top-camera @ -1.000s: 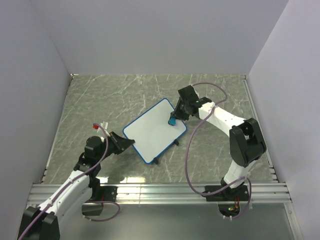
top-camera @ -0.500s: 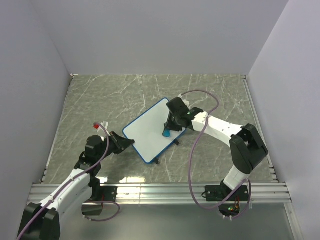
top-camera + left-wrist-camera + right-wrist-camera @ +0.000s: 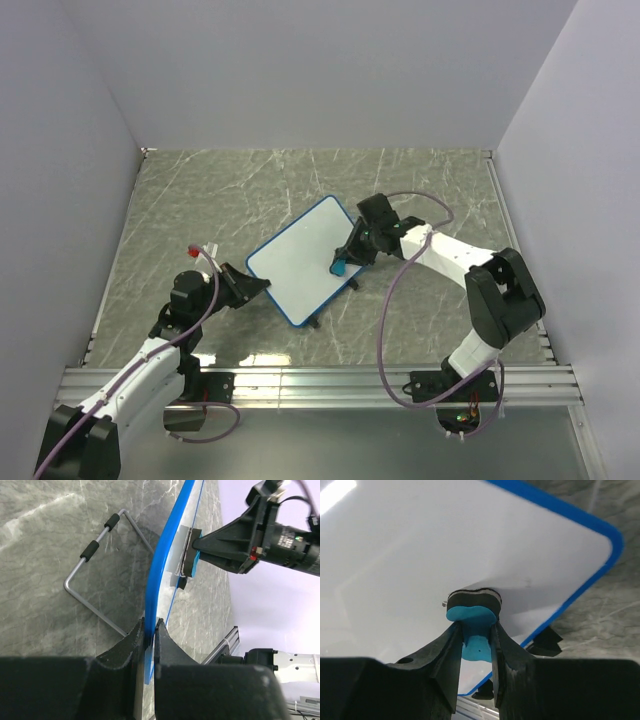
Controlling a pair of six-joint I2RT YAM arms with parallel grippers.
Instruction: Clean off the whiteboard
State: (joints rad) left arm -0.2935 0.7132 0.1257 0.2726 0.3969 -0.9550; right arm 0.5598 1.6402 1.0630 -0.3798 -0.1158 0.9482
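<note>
Two arms reach over a worktop (image 3: 200, 200) of grey-green marbled stone with pale veins. Plain pale walls (image 3: 320, 70) close it in at the back and on both sides. A ribbed metal rail (image 3: 320, 385) runs along the near edge, where the arm bases are bolted.

The whiteboard (image 3: 300, 262) sits near the middle of the worktop, between the arms and turned at an angle to the worktop's edges. Its blue frame surrounds a white face that looks clean in the right wrist view. The left pincer (image 3: 150, 627) is closed on the frame along the edge nearest the left arm. The right pincer (image 3: 477, 630) is closed on a small blue eraser (image 3: 470, 616), whose dark pad is pressed to the white face near the board's right-hand corner.

The left wrist view shows the board edge-on, and a bent wire stand (image 3: 95, 590) with black sleeves shows behind it against the stone. Purple cables (image 3: 379, 325) loop beside each arm. A small label (image 3: 287, 535) on the right arm's wrist is too small to read.
</note>
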